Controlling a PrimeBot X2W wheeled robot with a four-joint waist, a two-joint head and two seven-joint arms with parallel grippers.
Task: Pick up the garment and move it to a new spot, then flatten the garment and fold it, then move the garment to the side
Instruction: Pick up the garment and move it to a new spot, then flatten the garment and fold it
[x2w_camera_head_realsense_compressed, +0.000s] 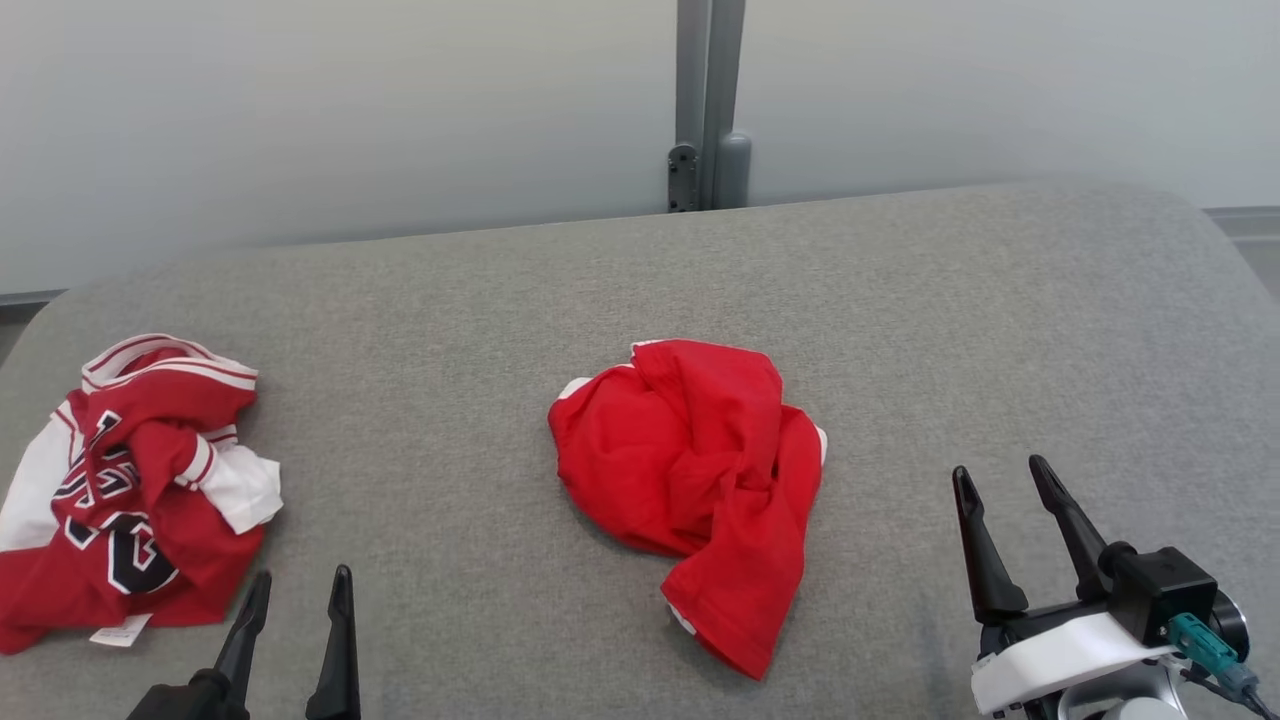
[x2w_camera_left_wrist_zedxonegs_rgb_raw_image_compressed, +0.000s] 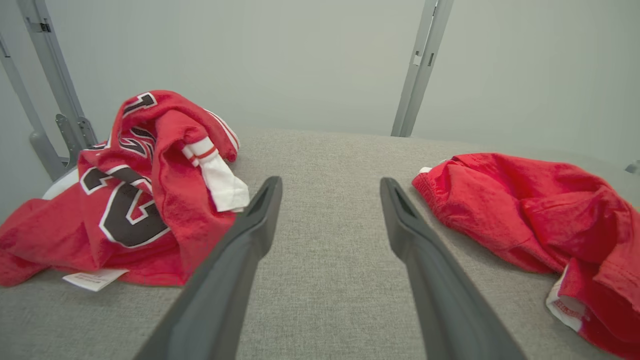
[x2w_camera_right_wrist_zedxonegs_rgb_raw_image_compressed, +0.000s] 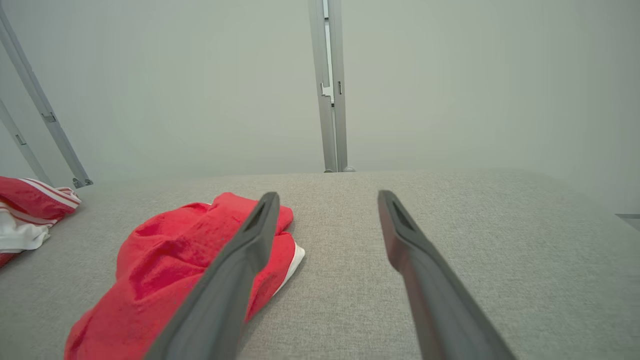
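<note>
- Grey woven fabric covers the pad (x2w_camera_head_realsense_compressed: 900, 330) that carries both garments; its far corners are rounded.
- Crumpled near the middle of the pad, a little toward the near edge, lies the plain red garment (x2w_camera_head_realsense_compressed: 690, 470), with slivers of white trim at its rim (what kind of garment it is, the bundle does not tell).
- Bunched at the left edge sits the jersey (x2w_camera_head_realsense_compressed: 130, 480), red and white with dark white-outlined numerals and striped ribbing at its far side. A white label (x2w_camera_head_realsense_compressed: 120, 630) pokes out onto the pad at its near side.
- Bare grey fabric lies between the two garments, which are well apart.
- At the near edge, just beside the jersey, rises the left gripper (x2w_camera_head_realsense_compressed: 302, 578), its two dark fingers spread wide with nothing between them. Seen from its own wrist, the left gripper (x2w_camera_left_wrist_zedxonegs_rgb_raw_image_compressed: 331, 182) points across bare pad, with the jersey (x2w_camera_left_wrist_zedxonegs_rgb_raw_image_compressed: 135, 200) on one side and the plain red garment (x2w_camera_left_wrist_zedxonegs_rgb_raw_image_compressed: 525, 210) on the other.
- Over the near right part of the pad stands the right gripper (x2w_camera_head_realsense_compressed: 1001, 470), apart from the plain red garment, fingers likewise splayed and empty.
- Behind the far edge, a grey metal post (x2w_camera_head_realsense_compressed: 708, 100) stands against a pale wall.
</note>
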